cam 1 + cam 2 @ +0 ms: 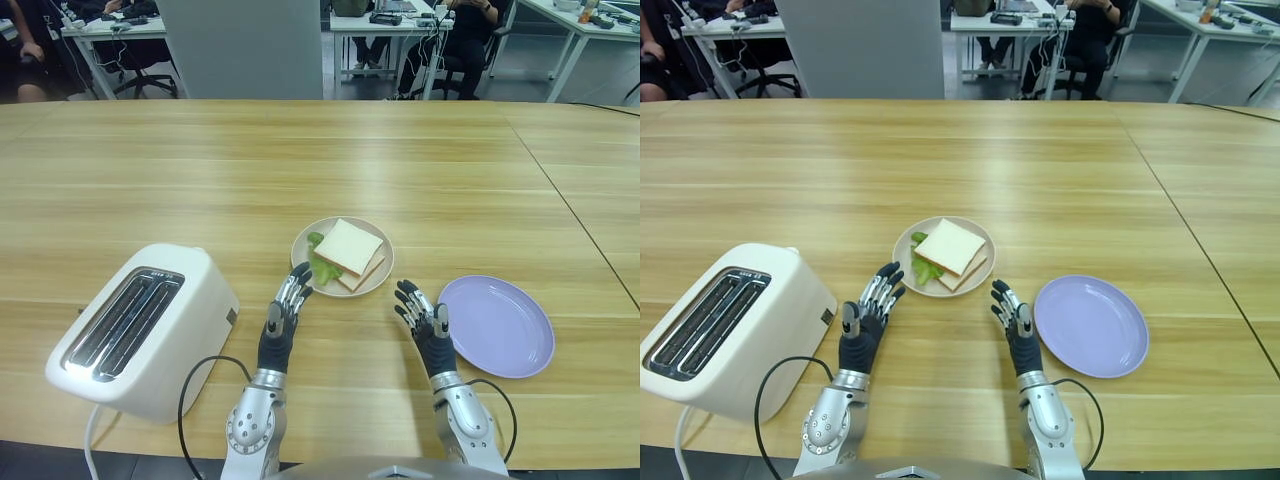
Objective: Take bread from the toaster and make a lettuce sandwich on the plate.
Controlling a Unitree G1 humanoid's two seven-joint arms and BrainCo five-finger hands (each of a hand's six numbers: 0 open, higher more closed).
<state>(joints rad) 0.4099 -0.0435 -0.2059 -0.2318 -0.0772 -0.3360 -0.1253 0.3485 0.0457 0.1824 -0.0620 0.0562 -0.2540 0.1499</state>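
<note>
A lettuce sandwich [349, 252] sits on the beige plate [305, 240] mid-tabletop [300, 160]. The toaster [140, 330] stands near left. The left robot hand [283, 320] and right robot hand [424, 318] hover above the table, fingers spread, holding nothing.

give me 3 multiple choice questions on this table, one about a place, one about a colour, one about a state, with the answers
1. Where does the toaster stand relative to the sandwich plate?
A. on the robot's left of it
B. on the robot's right of it
C. behind it, at the table's far edge

2. What colour is the empty plate?
A. green
B. purple
C. red

3. What state are the left hand and right hand in?
A. left grasps bread
B. right grips a plate
C. both open, holding nothing

Answers:
1 A, the toaster sits at the view's left and the sandwich plate near the middle.
2 B, its bare surface is purple.
3 C, both hands have straight fingers over bare table.
</note>
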